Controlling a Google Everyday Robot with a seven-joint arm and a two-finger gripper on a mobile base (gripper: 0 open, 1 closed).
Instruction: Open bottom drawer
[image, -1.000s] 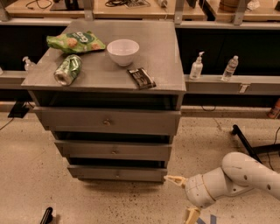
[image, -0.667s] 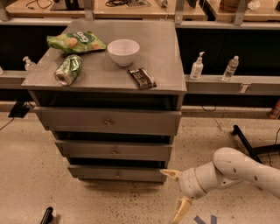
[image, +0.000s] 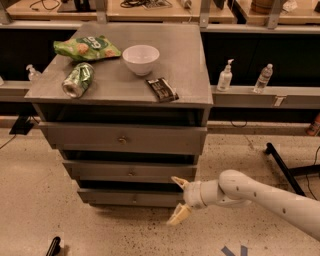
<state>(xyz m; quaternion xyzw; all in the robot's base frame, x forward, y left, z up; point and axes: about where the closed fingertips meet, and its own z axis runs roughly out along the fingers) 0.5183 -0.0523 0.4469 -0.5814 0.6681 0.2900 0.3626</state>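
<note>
The bottom drawer (image: 125, 198) is the lowest of three grey drawer fronts, with a small round metal knob (image: 134, 200). Its front looks closed, set back under the middle drawer (image: 120, 171). My gripper (image: 178, 199) is at the right end of the bottom drawer, on a white arm reaching in from the right. It is open: one finger points up at the middle drawer's lower right corner, the other hangs down toward the floor.
The cabinet top (image: 190, 75) carries a white bowl (image: 141, 59), a green chip bag (image: 86, 48), a crushed green can (image: 77, 80) and a dark snack bar (image: 162, 89). Bottles (image: 225, 76) stand on a shelf behind. A black stand leg (image: 285, 167) lies on the floor at right.
The arm has reached further left, bringing the gripper from beside the cabinet's right side to the bottom drawer's right end. The drawers have not moved.
</note>
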